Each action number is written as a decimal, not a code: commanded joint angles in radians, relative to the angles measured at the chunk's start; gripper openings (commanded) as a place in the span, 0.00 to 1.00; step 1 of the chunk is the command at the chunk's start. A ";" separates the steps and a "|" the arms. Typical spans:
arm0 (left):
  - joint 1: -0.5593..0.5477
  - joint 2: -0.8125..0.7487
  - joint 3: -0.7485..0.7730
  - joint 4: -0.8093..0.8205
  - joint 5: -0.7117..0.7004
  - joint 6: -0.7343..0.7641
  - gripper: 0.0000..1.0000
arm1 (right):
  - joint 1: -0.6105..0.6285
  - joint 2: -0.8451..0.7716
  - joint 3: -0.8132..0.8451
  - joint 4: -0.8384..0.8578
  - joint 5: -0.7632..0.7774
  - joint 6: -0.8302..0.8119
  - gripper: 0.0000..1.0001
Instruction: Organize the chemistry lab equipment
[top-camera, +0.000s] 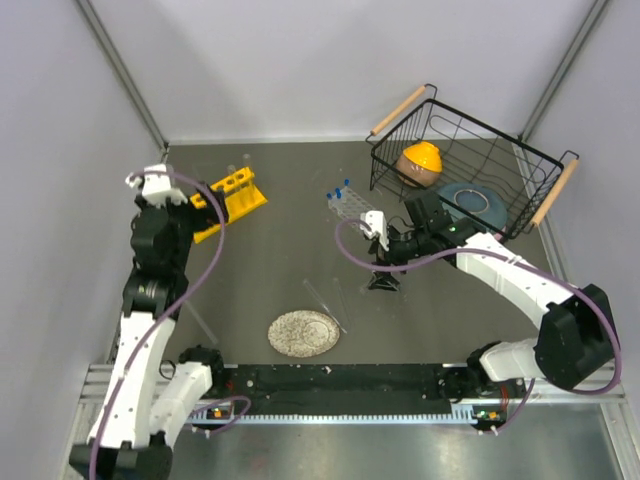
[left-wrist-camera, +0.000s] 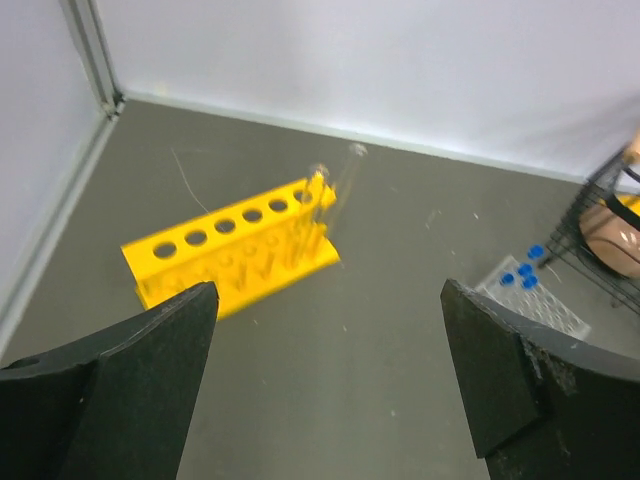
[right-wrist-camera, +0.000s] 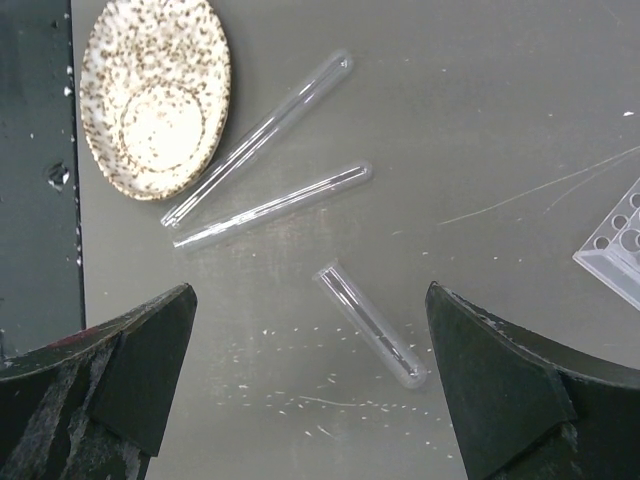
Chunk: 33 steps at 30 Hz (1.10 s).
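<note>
The yellow six-hole rack (top-camera: 228, 200) sits on the far left part of the tabletop (top-camera: 290, 255). In the top view its long axis runs diagonally, from near-left to far-right. In the left wrist view its row of holes faces up. Two clear test tubes (left-wrist-camera: 325, 200) stand at the end nearest the clear plastic rack (left-wrist-camera: 535, 305), mouths up and leaning slightly. The left gripper (left-wrist-camera: 326, 310) hangs above and on the near side of the yellow rack, its jaws spread wide with nothing between them.

The clear plastic rack stands near the middle of the far side, just beside the black wire basket (top-camera: 470, 170), with blue-capped vials (left-wrist-camera: 522, 275) upright in it.

In the right wrist view, three loose tubes lie flat on the tabletop. Two long ones, the upper tube (right-wrist-camera: 260, 135) and the middle tube (right-wrist-camera: 270, 207), lie nearly parallel, slanting from lower left to upper right. The upper one lies just beside the speckled disc (right-wrist-camera: 155, 100). The shorter tube (right-wrist-camera: 370, 325) lies apart from them and slants the other way, from upper left to lower right. The right gripper (right-wrist-camera: 310, 300) hovers over this tube with its jaws wide open, holding nothing.
</note>
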 joint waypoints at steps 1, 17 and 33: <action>0.001 -0.158 -0.152 0.028 0.156 -0.084 0.99 | -0.015 -0.036 0.001 0.088 -0.065 0.130 0.99; -0.001 -0.404 -0.305 -0.169 0.142 0.043 0.99 | -0.012 -0.039 0.087 0.061 0.118 0.580 0.99; -0.002 -0.399 -0.312 -0.166 0.175 0.038 0.98 | 0.183 0.190 0.053 0.119 0.405 0.600 0.75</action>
